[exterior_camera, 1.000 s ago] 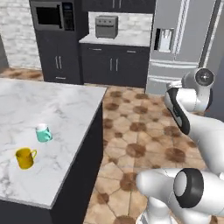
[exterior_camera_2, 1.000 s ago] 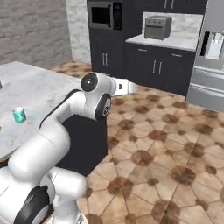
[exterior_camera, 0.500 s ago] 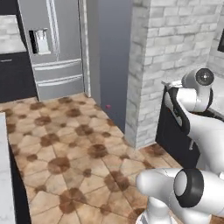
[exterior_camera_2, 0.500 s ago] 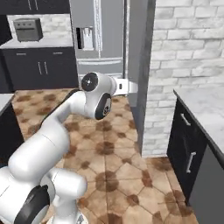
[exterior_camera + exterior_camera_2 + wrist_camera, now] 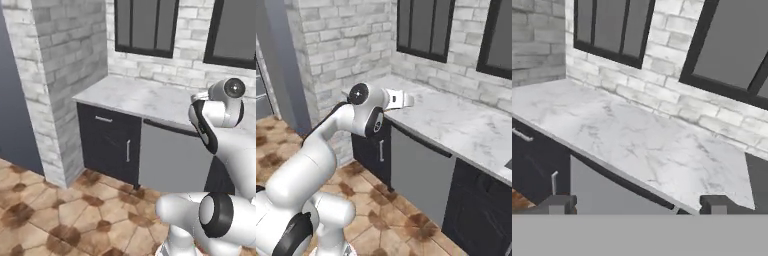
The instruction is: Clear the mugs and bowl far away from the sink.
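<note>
The mugs and the bowl are out of view. My gripper (image 5: 637, 205) is open, its two fingertips (image 5: 559, 204) far apart with nothing between them. It hangs in front of a white marble counter (image 5: 637, 145), higher than its top. A dark recessed patch (image 5: 758, 180) at the counter's right end looks like an edge of the sink, and a sliver of it (image 5: 509, 164) also shows in the right base view.
Dark cabinets (image 5: 107, 145) and a grey appliance panel (image 5: 172, 162) stand under the counter. A brick pillar (image 5: 55, 85) rises at its left end. Black-framed windows (image 5: 617, 30) line the brick wall behind. Brown tiled floor (image 5: 60, 220) lies in front.
The whole picture has swung: the base has turned from the island with the two mugs, past the fridge, to this window counter. The gripper has stayed open.
</note>
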